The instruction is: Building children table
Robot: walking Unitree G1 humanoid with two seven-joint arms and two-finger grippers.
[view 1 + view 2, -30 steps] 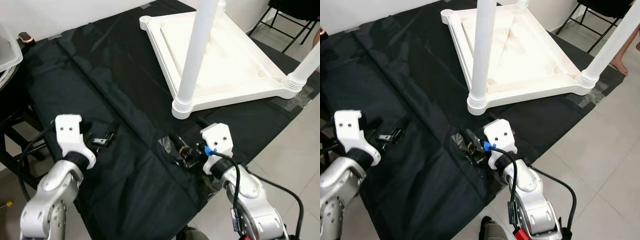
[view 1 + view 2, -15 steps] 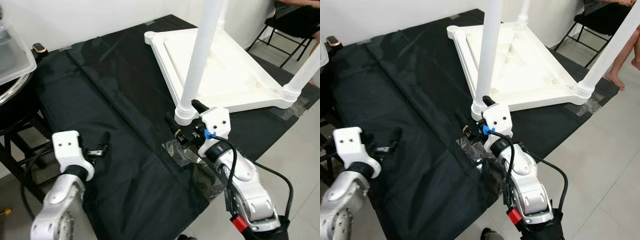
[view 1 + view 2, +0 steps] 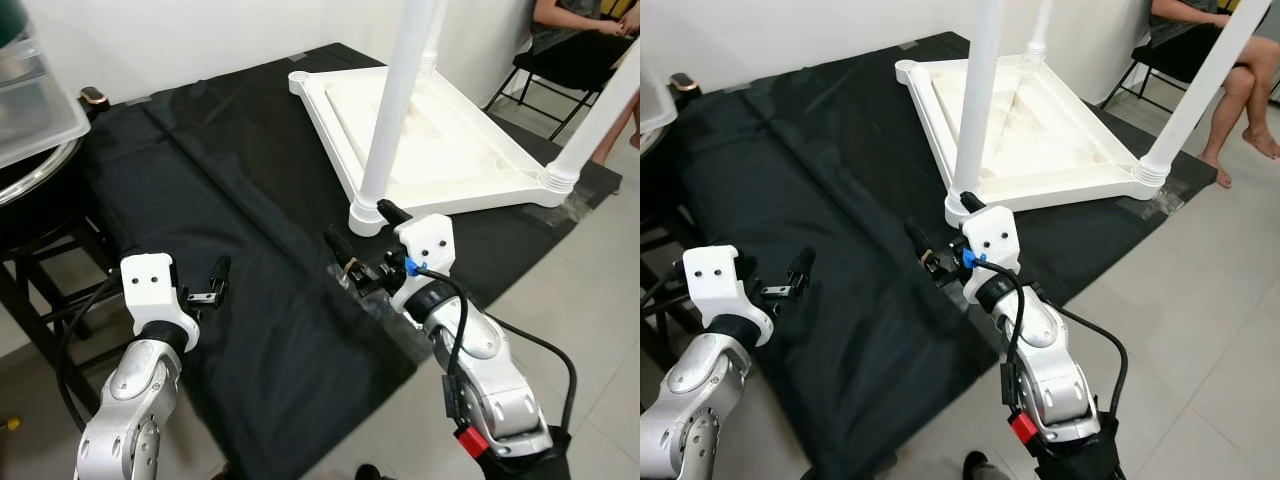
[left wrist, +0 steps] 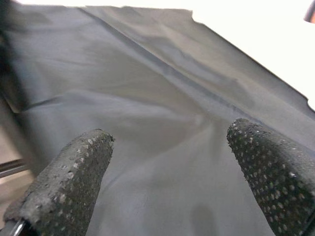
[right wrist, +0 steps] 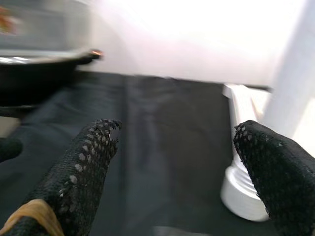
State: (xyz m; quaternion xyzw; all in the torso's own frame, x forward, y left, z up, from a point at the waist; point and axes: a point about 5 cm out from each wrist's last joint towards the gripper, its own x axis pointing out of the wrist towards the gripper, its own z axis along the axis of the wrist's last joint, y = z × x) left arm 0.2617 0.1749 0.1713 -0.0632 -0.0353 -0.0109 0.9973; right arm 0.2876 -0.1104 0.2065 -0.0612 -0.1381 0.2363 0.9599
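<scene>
1. Table top [image 3: 450, 150], white and upside down, lies on the black cloth [image 3: 240, 200] at the far right of the scene, its underside facing up.
2. Three legs show standing up from its corners: the near-left leg [image 3: 395, 110] rises from a ribbed collar at the corner closest to me, a second leg [image 3: 595, 125] stands at the near-right corner, and a third [image 3: 1040, 25] at the far side.
3. My right gripper [image 3: 360, 240] hangs just near and left of that near-left collar, close to it but apart, fingers spread with nothing between them; the right wrist view shows the collar [image 5: 243, 191] ahead beside one fingertip.
4. My left gripper [image 3: 215, 280] hovers over bare cloth well to the left, near the cloth's near edge, fingers [image 4: 69, 172] also apart and empty.
5. The relation that matters: the leg's long axis runs straight up, and it lies just far and right of my right claw, so I judge the right arm much the nearer for any gripping or twisting of it.
6. I judge the build far along; whether a fourth leg is fitted I cannot tell.
7. A person sits on a chair [image 3: 575, 60] at the far right, legs [image 3: 1240, 100] towards the cloth.
</scene>
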